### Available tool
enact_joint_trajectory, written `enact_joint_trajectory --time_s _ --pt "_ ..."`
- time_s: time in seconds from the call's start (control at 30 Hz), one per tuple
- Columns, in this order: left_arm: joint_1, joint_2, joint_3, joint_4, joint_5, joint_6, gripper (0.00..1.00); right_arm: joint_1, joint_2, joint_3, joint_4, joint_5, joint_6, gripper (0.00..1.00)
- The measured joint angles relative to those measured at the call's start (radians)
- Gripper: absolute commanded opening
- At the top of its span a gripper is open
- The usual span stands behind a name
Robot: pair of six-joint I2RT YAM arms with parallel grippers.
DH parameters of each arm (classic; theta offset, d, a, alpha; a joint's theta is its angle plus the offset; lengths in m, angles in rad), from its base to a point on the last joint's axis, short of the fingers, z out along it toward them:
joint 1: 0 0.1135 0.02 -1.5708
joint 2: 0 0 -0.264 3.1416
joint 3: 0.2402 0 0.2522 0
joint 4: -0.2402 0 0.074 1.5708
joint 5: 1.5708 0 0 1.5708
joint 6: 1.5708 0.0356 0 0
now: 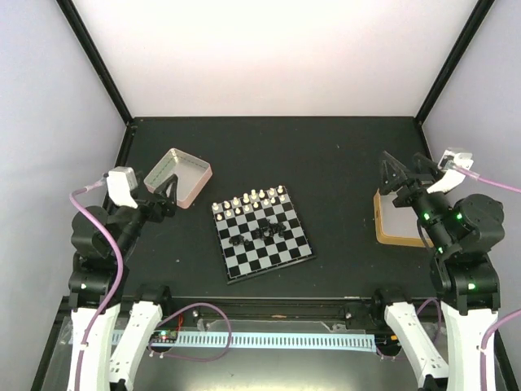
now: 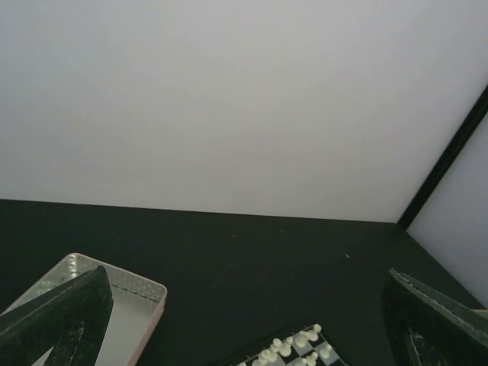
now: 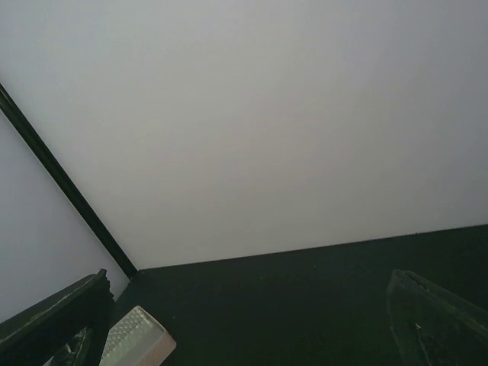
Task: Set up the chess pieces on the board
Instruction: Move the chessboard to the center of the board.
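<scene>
The board (image 1: 281, 254) lies tilted at the middle of the table. White pieces (image 1: 249, 201) stand along its far rows. Several black pieces (image 1: 259, 229) cluster near its middle. My left gripper (image 1: 165, 194) is open and empty, left of the board and beside the pink tray. In the left wrist view (image 2: 245, 273) its fingers (image 2: 72, 316) frame the board's far corner with white pieces (image 2: 296, 345). My right gripper (image 1: 400, 171) is open and empty, to the right of the board above the tan tray. The right wrist view (image 3: 250, 276) shows table, wall and a corner of the pink tray between its fingers (image 3: 438, 320).
A metal tray with pink sides (image 1: 194, 168) stands left of the board and shows in the left wrist view (image 2: 122, 301) and the right wrist view (image 3: 137, 341). A tan-sided tray (image 1: 381, 221) lies at the right. White walls with black corner posts (image 1: 99, 69) enclose the table.
</scene>
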Motion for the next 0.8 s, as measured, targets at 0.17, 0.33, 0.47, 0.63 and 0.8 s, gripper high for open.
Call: enact_joint_trajectory --time_s 0.17,0.33,0.47,0.63,0.8 --pt "0.06 0.0 -0.042 0.027 0.138 -0.037 0.99 -0.021 -0.002 -0.085 0.038 -0.05 0.056 0.99" --pt "0.084 0.004 -0.121 0.06 0.22 -0.068 0.99 -0.031 0.023 -0.199 0.069 -0.132 0.103 0.95" --pt "0.091 0.029 -0.195 0.084 0.256 -0.117 0.99 -0.035 0.111 -0.27 0.102 -0.227 0.119 0.91" --pt "0.096 0.08 -0.308 0.124 0.301 -0.208 0.99 -0.027 0.262 -0.378 0.158 -0.327 0.146 0.86" --pt "0.098 0.118 -0.481 0.208 0.334 -0.326 0.99 0.051 0.407 -0.438 0.169 -0.34 0.16 0.83"
